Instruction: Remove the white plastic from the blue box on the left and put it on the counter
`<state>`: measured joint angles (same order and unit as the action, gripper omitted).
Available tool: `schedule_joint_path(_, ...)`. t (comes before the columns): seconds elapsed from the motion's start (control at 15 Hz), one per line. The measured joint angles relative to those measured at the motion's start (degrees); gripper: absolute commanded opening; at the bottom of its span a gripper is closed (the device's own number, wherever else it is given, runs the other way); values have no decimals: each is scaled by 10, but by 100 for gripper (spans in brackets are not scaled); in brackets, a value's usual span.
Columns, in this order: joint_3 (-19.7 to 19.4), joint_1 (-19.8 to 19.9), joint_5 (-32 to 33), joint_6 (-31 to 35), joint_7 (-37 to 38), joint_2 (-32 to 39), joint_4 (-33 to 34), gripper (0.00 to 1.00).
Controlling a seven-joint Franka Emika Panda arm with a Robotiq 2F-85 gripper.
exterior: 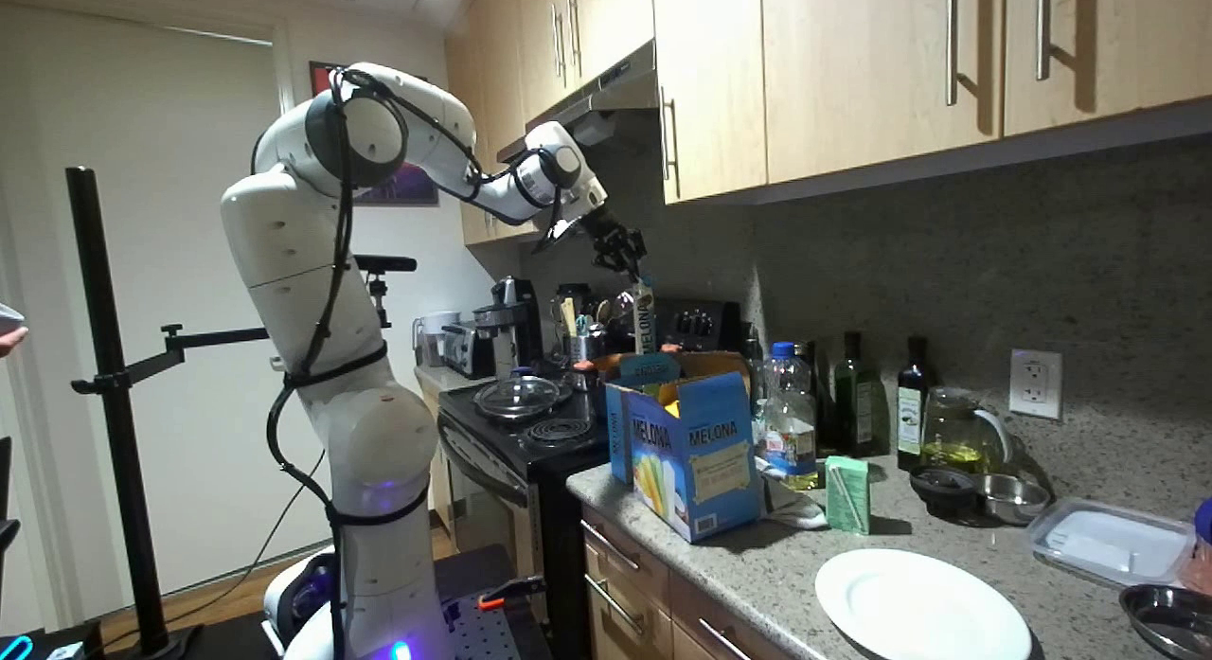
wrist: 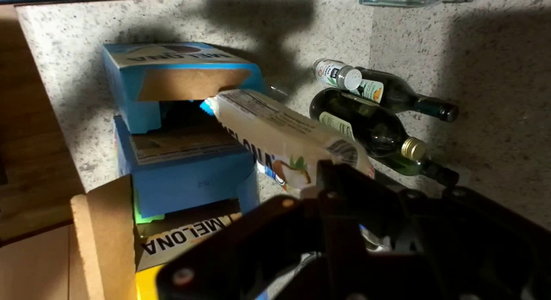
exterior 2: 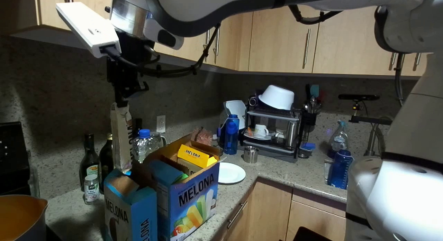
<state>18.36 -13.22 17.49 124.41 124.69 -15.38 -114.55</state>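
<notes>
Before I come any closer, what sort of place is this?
This looks like a kitchen, perhaps in someone's home, though I can't be sure of that part. What shows it: a black stove, a speckled grey counter and a loaded dish rack.

A round white plate [exterior: 923, 605] lay well apart from a black stove [exterior: 497, 436] carrying a clear glass lid [exterior: 517, 399]. A tilted white bowl [exterior 2: 277, 97] sat atop a dark two-tier dish rack [exterior 2: 269, 150], just beside a tall translucent blue bottle [exterior 2: 231, 135]. A small white-labelled jar [exterior 2: 91, 190] stood near two dark glass bottles [exterior 2: 106, 161].
</notes>
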Motion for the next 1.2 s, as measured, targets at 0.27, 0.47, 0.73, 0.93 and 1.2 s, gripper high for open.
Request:
schedule_joint_path(0.27, 19, 0, 9, -1, 0, -7, 13, 6)
schedule_joint_path(0.47, 33, 0, 15, -2, 0, -6, 23, 6)
schedule_joint_path(0.73, 46, 0, 15, -2, 0, 0, 26, 6)
schedule_joint_path(0.93, 51, 0, 15, -2, 0, 13, 27, 6)
schedule_joint_path(1.2, 56, -1, 16, -2, 0, 35, 29, 6)
